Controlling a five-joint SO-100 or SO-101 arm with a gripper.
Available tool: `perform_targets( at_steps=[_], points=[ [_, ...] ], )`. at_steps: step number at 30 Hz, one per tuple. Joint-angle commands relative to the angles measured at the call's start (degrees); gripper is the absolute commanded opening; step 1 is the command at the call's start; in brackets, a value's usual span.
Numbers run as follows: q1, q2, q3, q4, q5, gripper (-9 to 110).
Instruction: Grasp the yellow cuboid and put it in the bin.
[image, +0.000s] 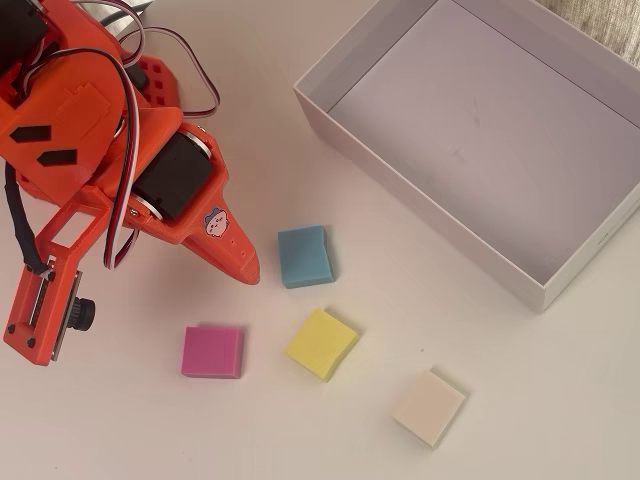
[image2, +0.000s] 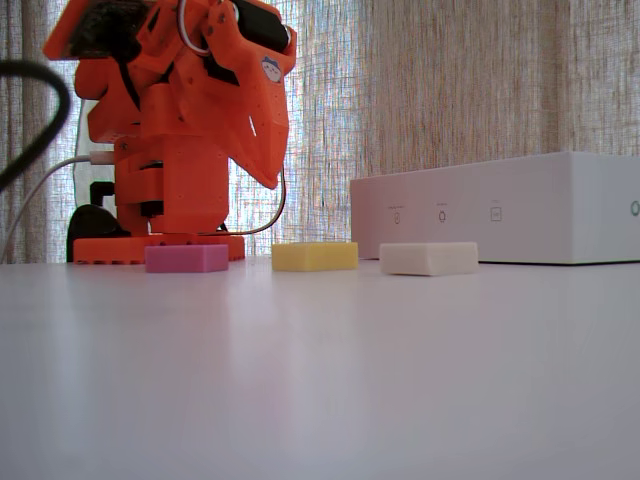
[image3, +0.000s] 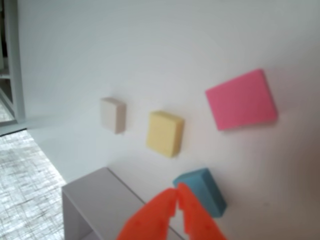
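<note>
Well apart: yellow cuboid (image: 322, 343), tool (image: 250, 272).

Overhead view looks straight down on the bin (image: 520, 275); fixed view sits low at table (image2: 320, 380) level facing the bin's side; both share the blocks beside it.

In the overhead view, four blocks lie on the table (image: 300, 440) and the bin (image: 430, 175) sits to their upper right. The yellow cuboid (image: 322, 343) lies between the pink block (image: 212, 352) on its left and the cream block (image: 429, 408) on its lower right, with the blue block (image: 304, 256) just above it. The gripper (image: 248, 272) hangs just left of the blue block, apart from the cuboid.
</note>
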Motion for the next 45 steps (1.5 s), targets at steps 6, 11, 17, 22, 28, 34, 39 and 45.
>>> perform_targets(
  at_steps=[6,11,17,22,28,34,39,45],
  points=[
    [-0.4,-0.1,-0.1,0.1,-0.3,-8],
    [-0.4,-0.1,-0.1,0.1,-0.3,-8],
    [-1.2,-0.1,-0.1,0.1,-0.4,-8],
    [-0.1,-0.1,-0.1,-1.1,-1.1,-5],
    [1.2,-11.9,-12.0,-5.7,-6.1,11],
    [-1.8,-31.1,-29.4,-4.3,-6.2,25],
    [-1.5,-43.8,-38.8,-1.8,-7.3,25],
    [-1.9,-58.5,-48.4,7.6,-7.3,22]
  ],
)
